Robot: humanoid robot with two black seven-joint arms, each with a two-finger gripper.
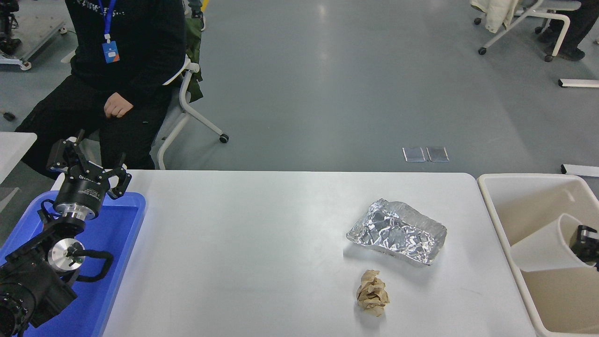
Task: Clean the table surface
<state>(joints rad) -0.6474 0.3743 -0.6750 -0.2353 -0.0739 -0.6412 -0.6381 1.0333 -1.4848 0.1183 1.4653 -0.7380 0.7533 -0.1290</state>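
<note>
Grey floor lying behind; white table surface (262, 243) spanning middle of view. Person (117, 70) sitting at far left, not reaching in. Left gripper (89, 168) hovering parked over blue tray (133, 220), fingers spread, holding nothing. 2 scraps lying on right half — foil tray (397, 231), crumpled brown paper (372, 292) just nearer. Right gripper (585, 243) holding white paper cup (545, 245) tilted over beige tub (529, 194), likely for dropping. Gripper cut off by frame edge — finger gap unreadable.
</note>
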